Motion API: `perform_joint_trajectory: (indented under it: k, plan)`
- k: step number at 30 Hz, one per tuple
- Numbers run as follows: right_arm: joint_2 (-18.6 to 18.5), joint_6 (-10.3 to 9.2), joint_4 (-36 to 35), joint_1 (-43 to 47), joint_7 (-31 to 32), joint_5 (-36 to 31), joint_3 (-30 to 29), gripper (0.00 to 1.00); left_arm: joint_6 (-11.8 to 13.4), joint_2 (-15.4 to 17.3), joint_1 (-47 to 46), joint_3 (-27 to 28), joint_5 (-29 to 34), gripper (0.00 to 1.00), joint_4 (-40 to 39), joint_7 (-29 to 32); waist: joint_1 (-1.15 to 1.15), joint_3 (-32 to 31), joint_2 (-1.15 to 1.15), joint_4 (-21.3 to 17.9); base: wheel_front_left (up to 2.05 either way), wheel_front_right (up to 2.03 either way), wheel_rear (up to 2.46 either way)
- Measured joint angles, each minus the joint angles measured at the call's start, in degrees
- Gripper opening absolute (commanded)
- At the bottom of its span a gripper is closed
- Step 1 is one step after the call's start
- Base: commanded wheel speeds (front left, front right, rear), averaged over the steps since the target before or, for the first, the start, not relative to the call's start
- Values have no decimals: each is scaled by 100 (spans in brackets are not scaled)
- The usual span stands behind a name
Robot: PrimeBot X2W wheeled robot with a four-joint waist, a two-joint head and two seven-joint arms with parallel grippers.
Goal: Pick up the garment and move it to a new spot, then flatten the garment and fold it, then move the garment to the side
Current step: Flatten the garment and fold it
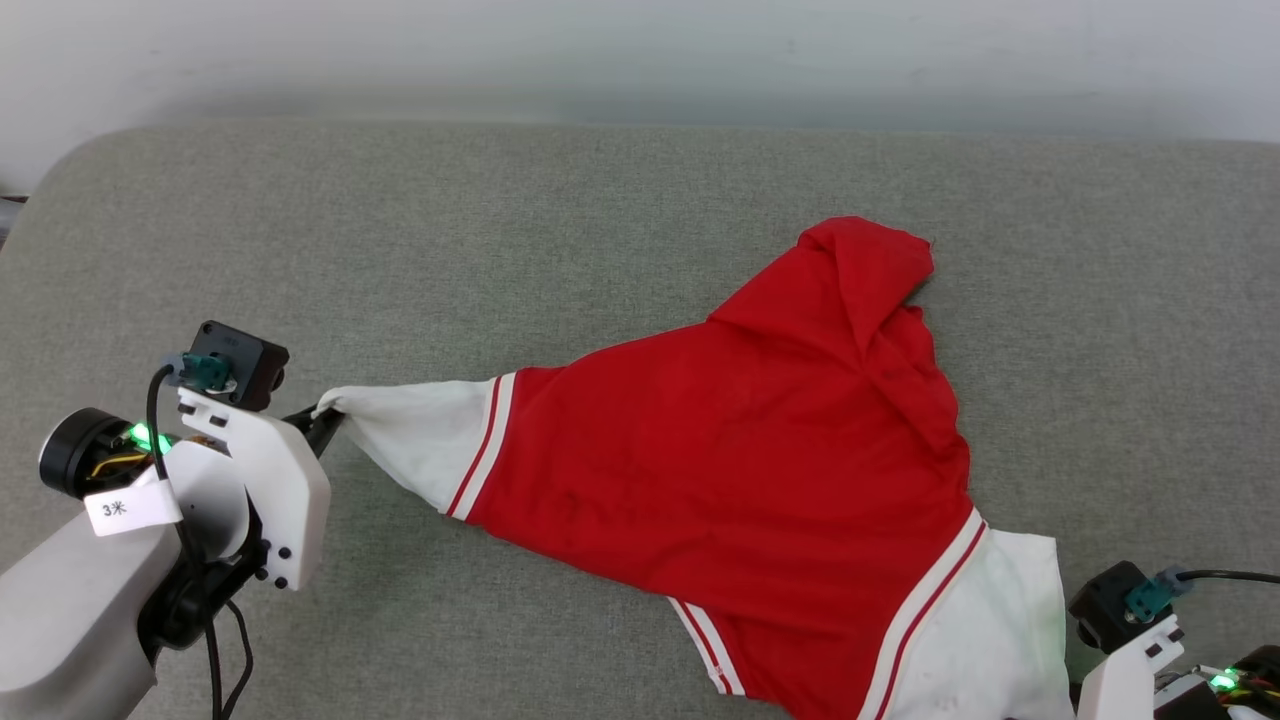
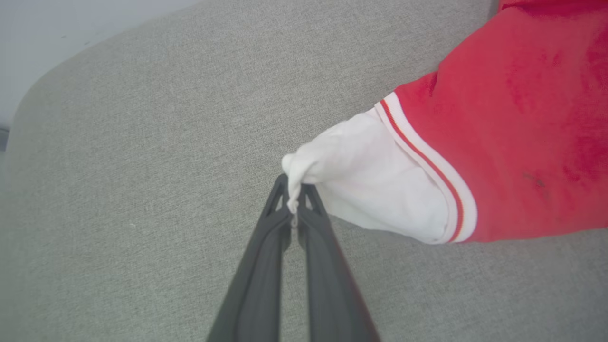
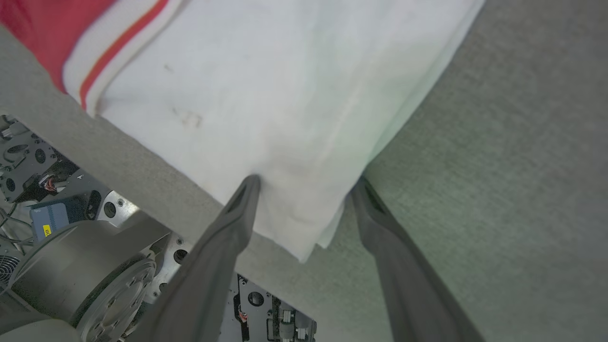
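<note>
While the left gripper pinches one white sleeve tip of the garment, rumpled on the grey fabric surface, the right gripper has its jaws spread around the other sleeve, so flattening seems underway; next, they must close.

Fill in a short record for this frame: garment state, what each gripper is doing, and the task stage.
surface: grey fabric surface
garment: red garment, spread out but wrinkled, far end bunched
left arm: left gripper shut, fingers pinching the tip of one white sleeve, which is drawn out toward it
right arm: right gripper open, fingers either side of a corner of the other sleeve, at the surface's near edge
stage: flattening; not yet folded
</note>
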Motion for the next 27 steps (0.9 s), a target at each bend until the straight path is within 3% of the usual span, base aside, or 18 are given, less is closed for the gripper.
perform_joint_trajectory:
  k: [10,11,12,19,27]
  plan:
    - [-19,-47,716,-318,-690,200,765,99,-77,-51,-34,-33,15,0,132,-51,-2,69,0,54,0,0,0]
    - [-40,-47,746,-363,-747,221,840,13,-79,-52,-34,-36,13,0,149,-51,-2,61,0,46,0,0,0]
    - [-63,-47,770,-396,-837,221,914,0,-91,-55,-34,-42,5,0,158,-54,-2,51,0,37,0,0,0]
    - [36,0,793,-478,-1486,263,1069,0,-129,-90,6,-54,-69,0,211,-135,0,-149,0,-23,0,0,0]
    - [99,1,244,-328,-2131,70,242,0,-66,97,224,116,-197,0,-199,-431,0,-564,0,-137,0,0,0]
